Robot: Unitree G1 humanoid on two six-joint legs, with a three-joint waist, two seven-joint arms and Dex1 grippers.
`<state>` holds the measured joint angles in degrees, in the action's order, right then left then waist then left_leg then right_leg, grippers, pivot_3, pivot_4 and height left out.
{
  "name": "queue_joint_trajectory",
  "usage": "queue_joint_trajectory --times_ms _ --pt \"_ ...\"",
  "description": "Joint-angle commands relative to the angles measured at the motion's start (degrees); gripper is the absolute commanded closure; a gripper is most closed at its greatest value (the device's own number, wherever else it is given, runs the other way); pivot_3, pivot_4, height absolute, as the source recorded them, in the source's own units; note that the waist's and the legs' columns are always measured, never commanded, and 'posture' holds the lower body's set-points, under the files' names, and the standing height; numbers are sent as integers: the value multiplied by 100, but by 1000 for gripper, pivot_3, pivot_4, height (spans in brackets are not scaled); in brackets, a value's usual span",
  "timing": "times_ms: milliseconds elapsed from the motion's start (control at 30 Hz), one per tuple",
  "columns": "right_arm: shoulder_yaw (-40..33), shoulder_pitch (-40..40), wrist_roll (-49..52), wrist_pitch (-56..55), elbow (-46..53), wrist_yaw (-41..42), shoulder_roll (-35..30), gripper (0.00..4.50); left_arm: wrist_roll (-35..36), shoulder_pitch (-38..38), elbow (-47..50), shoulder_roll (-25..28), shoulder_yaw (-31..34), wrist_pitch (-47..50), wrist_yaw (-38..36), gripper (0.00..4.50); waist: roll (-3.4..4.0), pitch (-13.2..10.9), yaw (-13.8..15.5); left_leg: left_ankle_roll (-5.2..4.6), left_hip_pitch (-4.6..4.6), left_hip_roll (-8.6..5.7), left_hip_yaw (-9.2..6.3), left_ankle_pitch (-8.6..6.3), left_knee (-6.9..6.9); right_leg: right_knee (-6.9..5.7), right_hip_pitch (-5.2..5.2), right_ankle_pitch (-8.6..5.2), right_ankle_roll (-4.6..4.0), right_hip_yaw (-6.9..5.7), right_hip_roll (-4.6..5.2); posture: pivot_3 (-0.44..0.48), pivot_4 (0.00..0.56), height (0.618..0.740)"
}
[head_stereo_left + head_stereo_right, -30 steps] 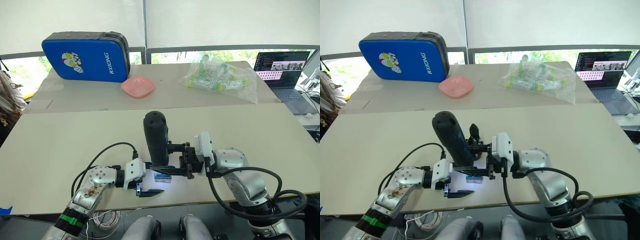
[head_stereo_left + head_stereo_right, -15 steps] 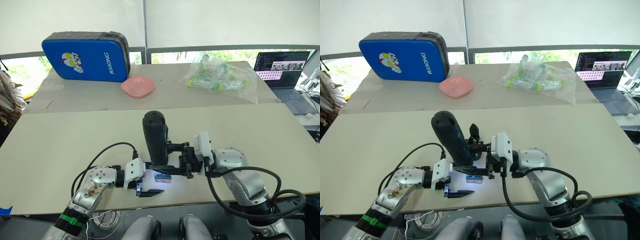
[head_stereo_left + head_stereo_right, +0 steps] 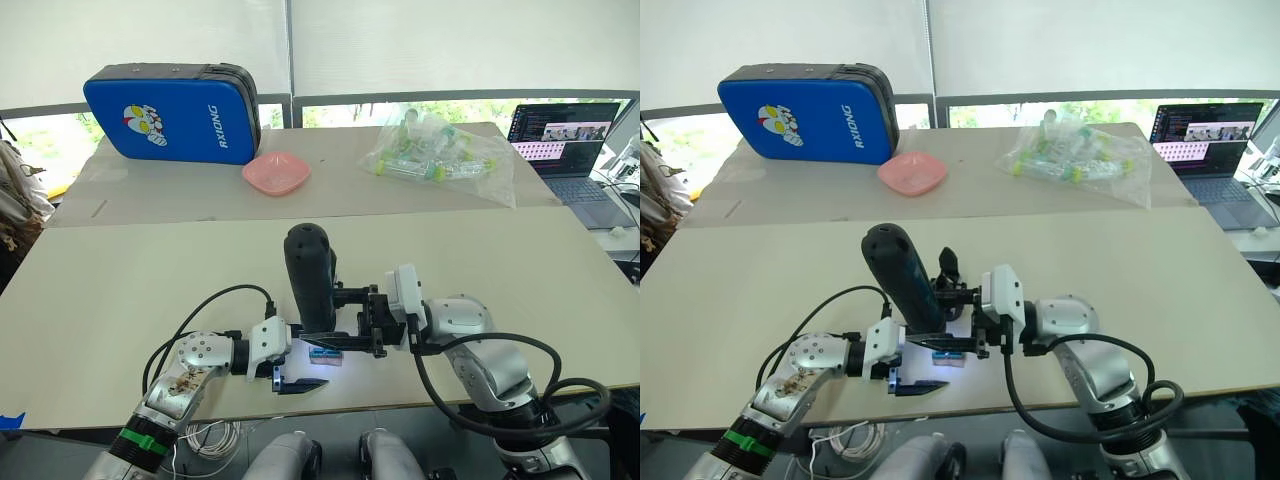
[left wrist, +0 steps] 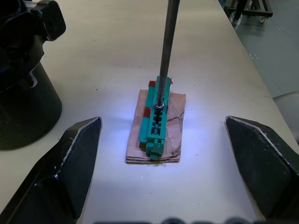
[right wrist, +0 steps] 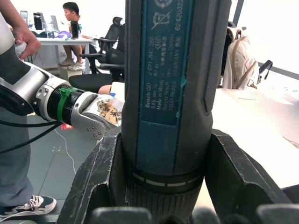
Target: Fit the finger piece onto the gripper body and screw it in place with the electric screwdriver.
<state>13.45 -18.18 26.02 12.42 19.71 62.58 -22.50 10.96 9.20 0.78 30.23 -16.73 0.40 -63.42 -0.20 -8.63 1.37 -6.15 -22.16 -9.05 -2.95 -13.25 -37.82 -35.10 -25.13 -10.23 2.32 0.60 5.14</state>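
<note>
So the electric screwdriver is standing nearly upright just below the middle of the frame, clamped in the right gripper, whose fingers are squeezed against both sides of the barrel. Its thin metal bit comes straight down into the small green-and-tan block, which looks like a screw holder, so my guess is it's picking up a screw before any fastening happens. The gripper body sits just beside that block, a bit further back on the table. The left gripper is spread wide and holding nothing, hovering low with one finger either side of the block but apart from it. I can't pick out the finger piece with any certainty. For this step I'd say keep the bit dead vertical and centred on the screw head, press lightly, and maybe let the left fingers steady the block so it doesn't skate. Further back there's a pink dish, a blue case, a bag of tubes and a laptop at upper right.
</note>
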Motion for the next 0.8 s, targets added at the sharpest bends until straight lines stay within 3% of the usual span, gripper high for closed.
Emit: queue_joint_trajectory --times_ms 33,800 --pt "-8 -110 102 -131 124 18 46 2559 -243 -89 -142 47 -121 165 125 52 0 0 1 0 0 0 0 0 0 0 0 0 0 0 0 0 150 740" --pt "47 13 -57 -235 -70 -15 -37 2559 -219 -98 -177 40 -85 157 126 52 0 0 2 -1 1 1 -1 -1 1 3 3 -3 4 1 0 0 150 740"
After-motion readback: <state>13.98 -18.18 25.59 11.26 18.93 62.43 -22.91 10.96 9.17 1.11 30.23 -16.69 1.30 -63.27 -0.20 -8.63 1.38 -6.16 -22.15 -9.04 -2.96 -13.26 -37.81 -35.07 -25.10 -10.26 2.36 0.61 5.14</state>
